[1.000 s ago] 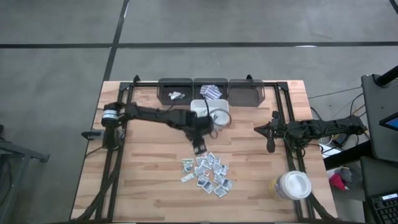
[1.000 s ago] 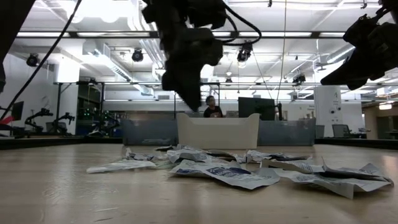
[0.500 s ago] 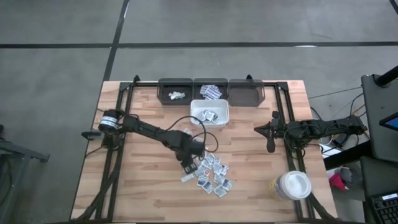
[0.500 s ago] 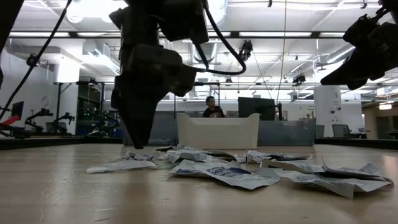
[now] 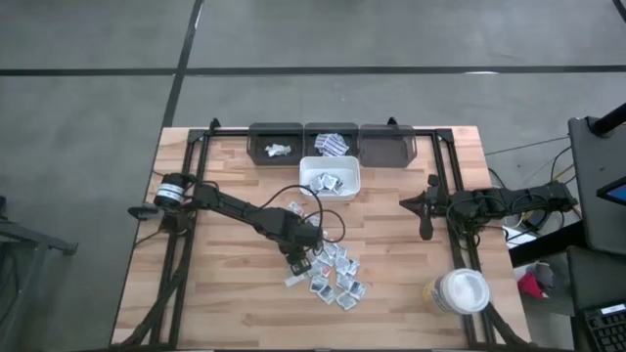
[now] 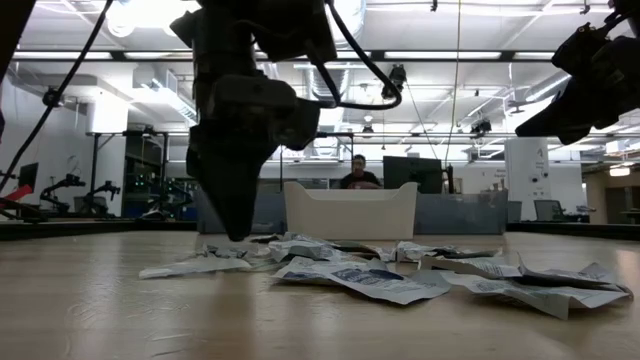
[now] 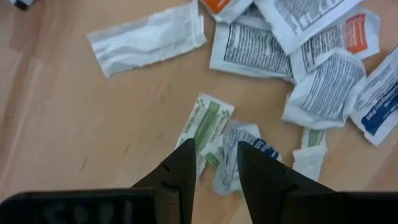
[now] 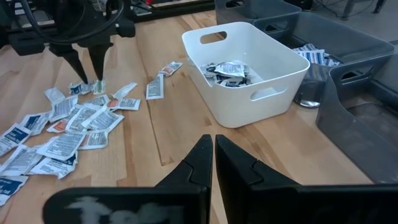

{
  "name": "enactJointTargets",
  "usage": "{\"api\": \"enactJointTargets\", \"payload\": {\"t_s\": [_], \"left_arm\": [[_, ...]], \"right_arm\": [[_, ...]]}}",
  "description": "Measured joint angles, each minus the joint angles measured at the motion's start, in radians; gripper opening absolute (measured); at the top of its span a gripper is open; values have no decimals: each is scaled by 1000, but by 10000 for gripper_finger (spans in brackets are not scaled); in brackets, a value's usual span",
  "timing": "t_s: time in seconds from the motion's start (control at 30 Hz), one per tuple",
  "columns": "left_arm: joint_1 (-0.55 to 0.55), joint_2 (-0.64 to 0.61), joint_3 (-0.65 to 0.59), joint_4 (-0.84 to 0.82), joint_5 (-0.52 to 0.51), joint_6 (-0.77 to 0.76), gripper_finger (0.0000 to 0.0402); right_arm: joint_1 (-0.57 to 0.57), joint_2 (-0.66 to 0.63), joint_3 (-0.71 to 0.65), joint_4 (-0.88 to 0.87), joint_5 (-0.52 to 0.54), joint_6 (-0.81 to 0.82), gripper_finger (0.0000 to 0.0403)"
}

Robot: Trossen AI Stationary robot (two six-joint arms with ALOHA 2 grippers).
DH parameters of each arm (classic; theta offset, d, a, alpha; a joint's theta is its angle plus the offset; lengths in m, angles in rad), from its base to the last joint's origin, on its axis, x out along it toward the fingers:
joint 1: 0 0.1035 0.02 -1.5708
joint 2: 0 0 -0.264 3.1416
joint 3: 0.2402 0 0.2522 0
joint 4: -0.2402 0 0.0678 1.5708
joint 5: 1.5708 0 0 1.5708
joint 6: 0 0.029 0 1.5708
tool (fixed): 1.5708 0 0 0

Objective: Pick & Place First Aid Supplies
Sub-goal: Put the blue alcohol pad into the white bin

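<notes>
Now left claw [image 7: 214, 163] spread over green sachet [image 7: 207, 126]; right claw [image 8: 214, 153] closed.

Left tool [image 7: 214, 163] lowered, fingers parted, right tool [image 8: 213, 157] closed, raised

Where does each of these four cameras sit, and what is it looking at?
High: overhead, straight down; table, both arms.
Low: tabletop level, facing the room; left gripper over sachets.
Left wrist: down past its open fingers at sachets.
Right wrist: past shut right gripper toward white bin.
All four share the sachets.
</notes>
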Motion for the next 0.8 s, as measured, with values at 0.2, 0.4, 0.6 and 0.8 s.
{"api": "enactJointTargets", "payload": {"t_s": [0.2, 0.4, 0.6, 0.8], "left_arm": [[-5, 0, -25, 70, -5, -5, 110], [-9, -1, -78, 127, -3, -62, 110], [-9, -5, -105, 139, -3, -83, 107], [-10, -4, -104, 139, -28, -109, 44]], "right_arm": [[0, 0, 0, 0, 0, 0, 18], [0, 0, 0, 0, 0, 0, 18], [0, 0, 0, 0, 0, 0, 18], [0, 0, 0, 0, 0, 0, 18]]}}
